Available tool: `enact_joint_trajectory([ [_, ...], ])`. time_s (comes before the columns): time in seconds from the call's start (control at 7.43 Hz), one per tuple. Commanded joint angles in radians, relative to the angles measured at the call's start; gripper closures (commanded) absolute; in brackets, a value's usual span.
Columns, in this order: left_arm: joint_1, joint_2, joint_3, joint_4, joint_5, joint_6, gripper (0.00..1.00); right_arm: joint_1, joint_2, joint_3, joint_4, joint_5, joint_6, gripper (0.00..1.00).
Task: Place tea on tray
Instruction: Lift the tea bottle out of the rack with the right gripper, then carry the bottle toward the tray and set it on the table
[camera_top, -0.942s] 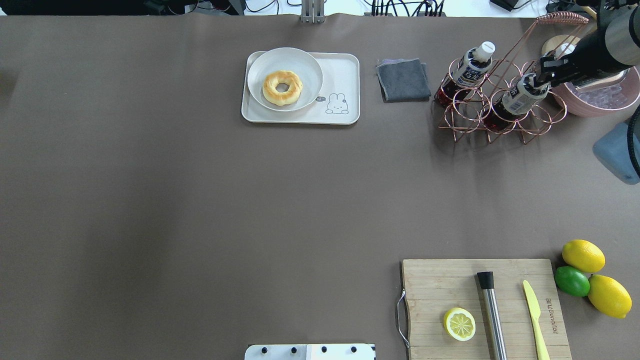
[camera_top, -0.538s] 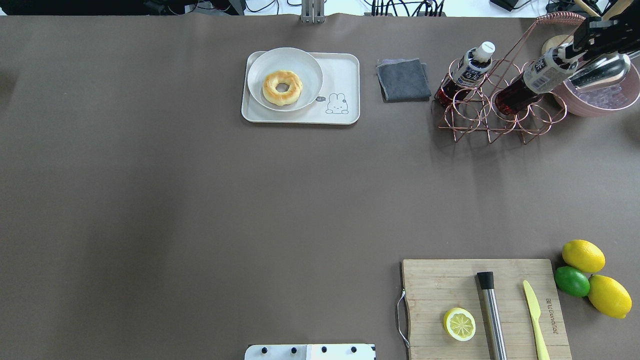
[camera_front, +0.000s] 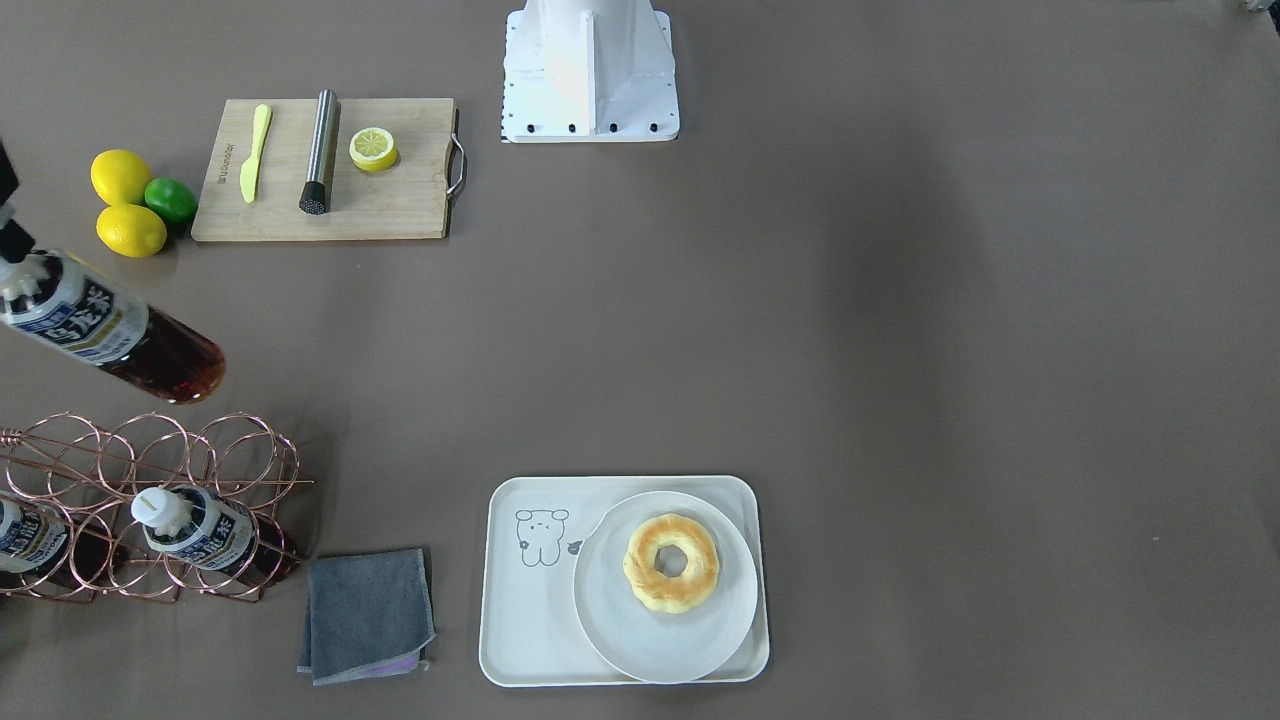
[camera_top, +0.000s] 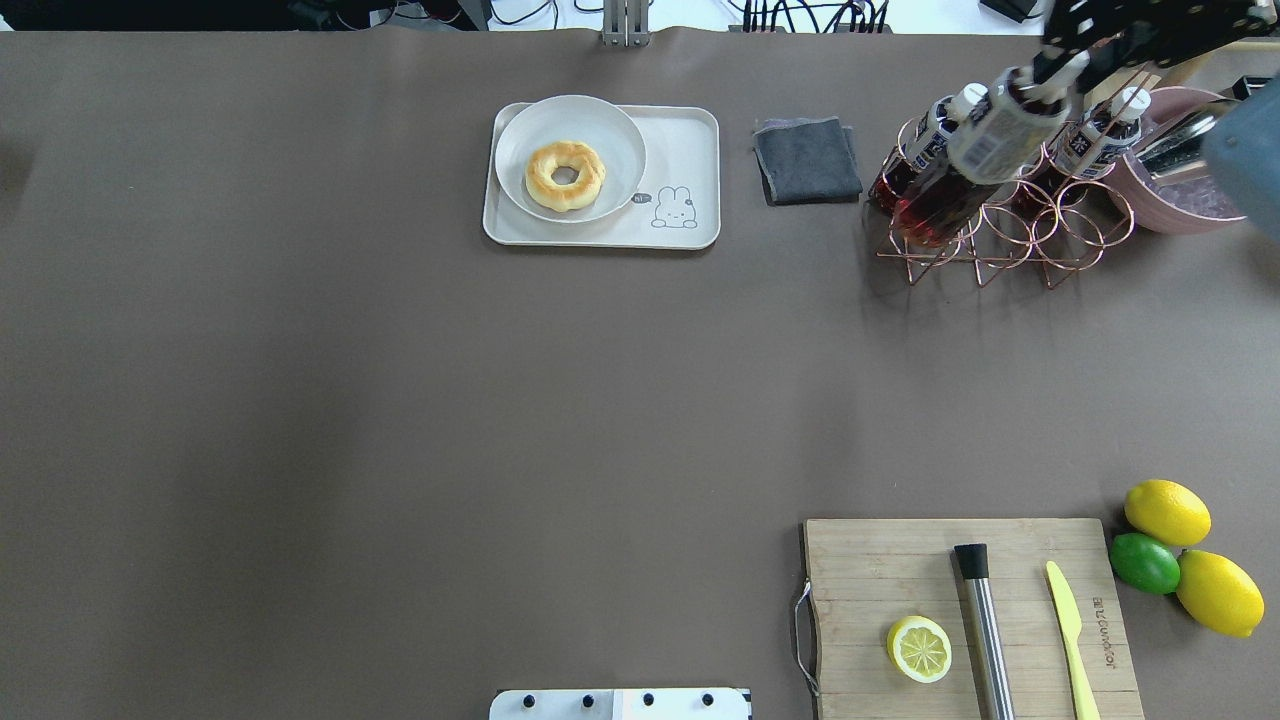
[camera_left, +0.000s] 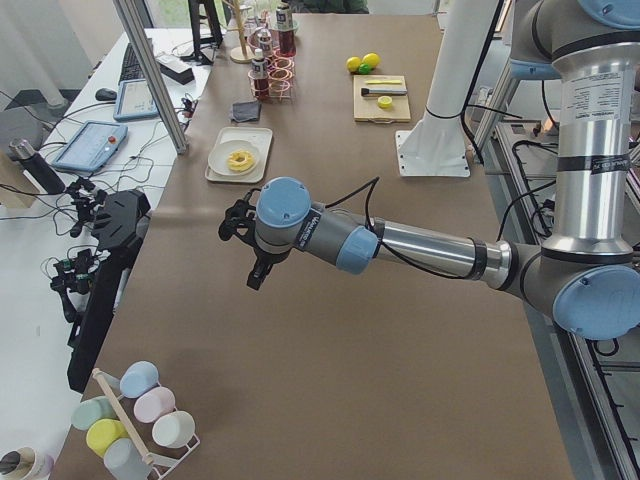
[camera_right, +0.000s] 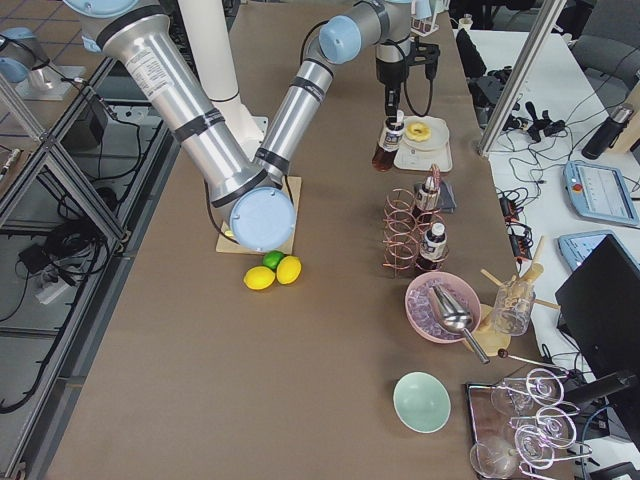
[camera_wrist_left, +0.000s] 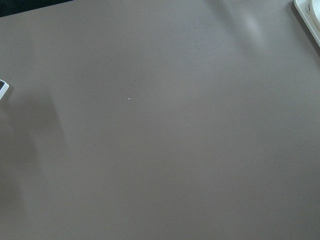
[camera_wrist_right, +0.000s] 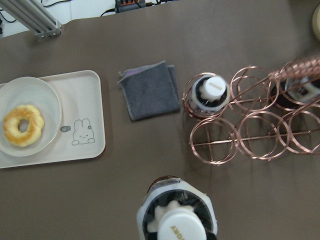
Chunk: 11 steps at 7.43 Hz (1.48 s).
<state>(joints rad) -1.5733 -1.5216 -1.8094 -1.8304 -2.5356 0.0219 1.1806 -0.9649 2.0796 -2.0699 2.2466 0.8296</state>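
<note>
My right gripper (camera_top: 1042, 78) is shut on the cap end of a tea bottle (camera_top: 975, 165) with dark red-brown liquid. It holds the bottle tilted in the air to the front left of the copper wire rack (camera_top: 1000, 245). The bottle also shows in the front view (camera_front: 100, 330) and the right wrist view (camera_wrist_right: 177, 222). Two more tea bottles (camera_top: 935, 130) (camera_top: 1095, 135) stand in the rack. The cream tray (camera_top: 690, 140) lies to the left and carries a round plate (camera_top: 570, 158) with a doughnut. My left gripper (camera_left: 250, 250) hangs over bare table far from these; I cannot tell if it is open.
A folded grey cloth (camera_top: 807, 158) lies between the tray and the rack. A pink bowl of ice (camera_top: 1180, 195) stands right of the rack. A wooden cutting board (camera_top: 1020, 570) with a lemon half, a muddler and a knife is at the front right, beside lemons and a lime (camera_top: 1165, 510).
My right gripper has lifted the tea bottle out of the rack and carried it up and to the left. A third bottle behind it now shows.
</note>
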Motion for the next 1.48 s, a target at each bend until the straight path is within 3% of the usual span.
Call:
enact_joint_trajectory([
  [0.0,0.003,-0.002,-0.001,0.002,0.0,-0.003,0.01,-0.365,0.139,-0.016,-0.019,-0.245,0.376,1.0],
  [0.13,0.004,-0.003,-0.001,0.002,0.0,-0.005,0.01,-0.469,0.2,-0.062,-0.016,-0.324,0.45,1.0],
  [0.54,0.022,-0.008,-0.007,0.002,0.0,-0.042,0.01,-0.66,0.328,-0.206,0.054,-0.441,0.62,1.0],
  [0.81,0.026,-0.008,-0.007,0.002,0.0,-0.042,0.01,-0.702,0.334,-0.271,0.12,-0.479,0.64,1.0],
  [1.35,0.026,-0.008,-0.007,0.002,0.0,-0.042,0.01,-0.736,0.334,-0.286,0.126,-0.527,0.649,1.0],
])
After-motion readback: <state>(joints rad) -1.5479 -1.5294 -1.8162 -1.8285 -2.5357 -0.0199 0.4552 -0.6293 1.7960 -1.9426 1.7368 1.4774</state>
